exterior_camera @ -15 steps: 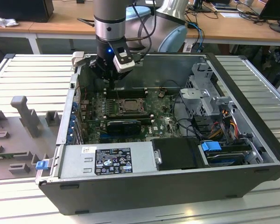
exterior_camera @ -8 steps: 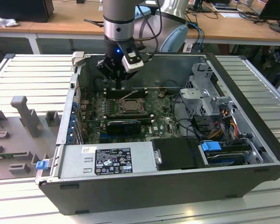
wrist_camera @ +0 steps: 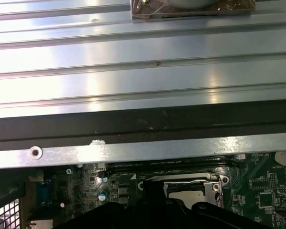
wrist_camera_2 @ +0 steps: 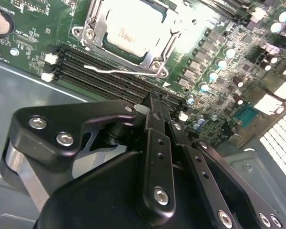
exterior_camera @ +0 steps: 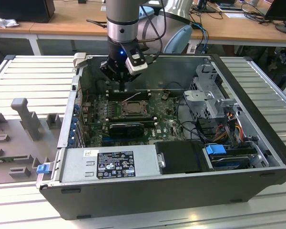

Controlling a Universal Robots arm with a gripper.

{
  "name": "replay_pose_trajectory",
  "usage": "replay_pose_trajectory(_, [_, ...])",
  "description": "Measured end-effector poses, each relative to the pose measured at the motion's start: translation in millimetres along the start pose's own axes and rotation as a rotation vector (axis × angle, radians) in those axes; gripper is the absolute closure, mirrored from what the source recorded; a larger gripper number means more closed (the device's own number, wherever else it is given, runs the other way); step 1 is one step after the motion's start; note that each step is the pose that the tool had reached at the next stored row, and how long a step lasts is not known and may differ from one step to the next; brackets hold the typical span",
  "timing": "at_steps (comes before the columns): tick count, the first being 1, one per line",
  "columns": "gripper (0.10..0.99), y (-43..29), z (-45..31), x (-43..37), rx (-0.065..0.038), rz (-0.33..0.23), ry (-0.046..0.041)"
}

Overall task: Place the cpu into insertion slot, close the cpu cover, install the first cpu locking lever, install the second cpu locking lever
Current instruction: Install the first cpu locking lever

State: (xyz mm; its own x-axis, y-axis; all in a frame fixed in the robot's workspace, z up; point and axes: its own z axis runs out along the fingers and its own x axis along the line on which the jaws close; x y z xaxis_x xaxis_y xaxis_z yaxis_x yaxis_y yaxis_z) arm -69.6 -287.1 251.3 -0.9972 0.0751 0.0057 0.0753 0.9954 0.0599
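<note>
**Chip seated under its cover, gripper closed above a loose lever**

The open computer case (exterior_camera: 257, 143) lies on its side on a ribbed metal table (exterior_camera: 33, 71), with the green circuit board (exterior_camera: 169, 125) across its floor. The arm (exterior_camera: 123, 21) reaches down into the far side of the case, just beyond the long black memory slots (wrist_camera_2: 105, 76).

Near the middle of the board sits the insertion slot (exterior_camera: 131, 110). In the second wrist view the cpu (wrist_camera_2: 133, 29) already lies flat inside it, its dull silver top showing through the window of the cpu cover (wrist_camera_2: 96, 28), which appears folded down over the chip. A thin wire locking lever (wrist_camera_2: 126, 71) runs along the slot's edge beside the memory slots and looks not yet latched.

The gripper (wrist_camera_2: 155, 102) hangs a little above the board, between that lever and the case wall. Its fingers are pressed together and carry nothing.

The chip is light, rigid and fragile, and the pins beneath it bend easily, so it is best left alone now. The cover is thin stiff sheet metal. The lever is springy wire, slippery and narrow; I judge its bent free end the sensible place to push.
</note>
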Motion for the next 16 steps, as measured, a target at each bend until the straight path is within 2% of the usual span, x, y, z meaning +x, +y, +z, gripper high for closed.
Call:
replay_pose_trajectory(3, [0.98, 1.1, 6.3, -8.2, 0.0, -0.003, -0.0007])
replay_pose_trajectory(8, [0.98, 2.1, 13.3, -10.7, 0.0, -0.062, 0.0026])
replay_pose_trajectory(11, [0.98, 3.9, 15.7, -19.5, 0.0, -0.073, 0.0033])
replay_pose_trajectory(13, [0.98, 7.1, 18.2, -30.8, 0.0, -0.083, 0.0039])
replay_pose_trajectory(16, [0.98, 8.5, 21.2, -35.6, 0.001, -0.102, 0.0049])
